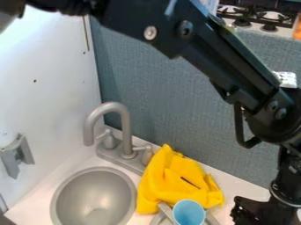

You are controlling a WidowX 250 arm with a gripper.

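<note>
While the faucet (126,129) is standing near the counter's (237,188) back-left corner | yellow cloth (167,180) is lying along the back edge | blue cup (189,213) is sitting just beside it | gripper (262,212) is hanging rightmost, wide or narrow: cannot tell

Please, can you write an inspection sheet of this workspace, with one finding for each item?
Surface: pale counter with a round grey sink set in; grey faucet behind it.
Main things: crumpled yellow cloth right of the sink; blue cup in front of it, open top showing.
Clutter: grey item beside the cup, partly hidden; its kind is unclear.
Tool: black tool at lower right, with counter showing between it and the cloth.
Cables: black loop on the arm; cannot tell if it is a cable.
Surroundings: blue-grey panel behind, white panel at left, stove at upper right.
</note>
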